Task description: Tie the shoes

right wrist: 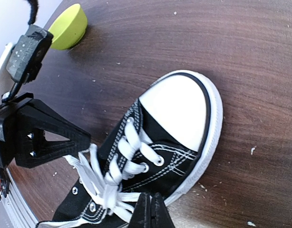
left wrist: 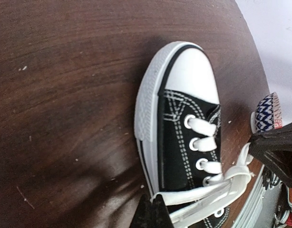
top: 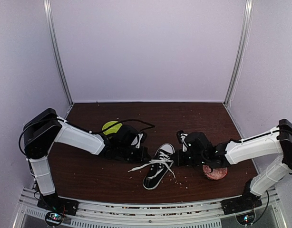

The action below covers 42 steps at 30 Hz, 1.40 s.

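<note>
**Dark wood table, laces looped, bow knot formed**

Dark wood table (top: pixel 89 180) carries the black canvas sneaker (top: pixel 158 167) at its middle, on its sole, with the white toe cap (right wrist: pixel 177 111) pointing away from the arm bases. Its white laces (top: pixel 150 165) are threaded through the eyelets, and they are knotted together over the tongue, with ends trailing off both sides.

The left gripper (left wrist: pixel 152 211) sits just beside the sneaker's left flank, tips pressed together. A lace strand runs right up to them, though I cannot tell whether it is truly nipped. The right gripper (right wrist: pixel 150 211) mirrors this on the other flank, also closed at a strand.

This looks like the late step of drawing the loops out to tighten the bow. Next, each loop needs a sure hold, then a pull outward.

A lime-green bowl (top: pixel 111 127) lies beyond the sneaker's left side, and a reddish disc (top: pixel 215 173) sits off to its right.
</note>
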Each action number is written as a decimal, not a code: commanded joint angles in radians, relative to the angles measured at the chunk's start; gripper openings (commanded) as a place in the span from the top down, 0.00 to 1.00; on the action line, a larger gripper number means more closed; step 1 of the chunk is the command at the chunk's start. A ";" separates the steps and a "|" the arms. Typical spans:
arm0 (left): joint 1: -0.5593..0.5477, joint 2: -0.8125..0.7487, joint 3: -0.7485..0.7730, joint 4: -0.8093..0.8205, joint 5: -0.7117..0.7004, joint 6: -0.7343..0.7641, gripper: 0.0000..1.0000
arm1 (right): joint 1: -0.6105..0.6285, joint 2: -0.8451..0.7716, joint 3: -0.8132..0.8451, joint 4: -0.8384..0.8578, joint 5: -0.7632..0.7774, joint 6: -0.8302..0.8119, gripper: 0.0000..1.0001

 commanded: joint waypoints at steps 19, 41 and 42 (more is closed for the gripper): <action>0.071 -0.146 -0.166 -0.025 -0.139 0.016 1.00 | -0.115 -0.026 -0.108 0.081 -0.055 0.064 1.00; 0.082 -0.184 -0.194 -0.006 -0.143 0.035 1.00 | -0.158 -0.089 -0.153 0.086 -0.069 0.038 1.00; 0.082 -0.189 -0.190 -0.002 -0.137 0.045 1.00 | -0.159 -0.091 -0.149 0.085 -0.073 0.031 0.97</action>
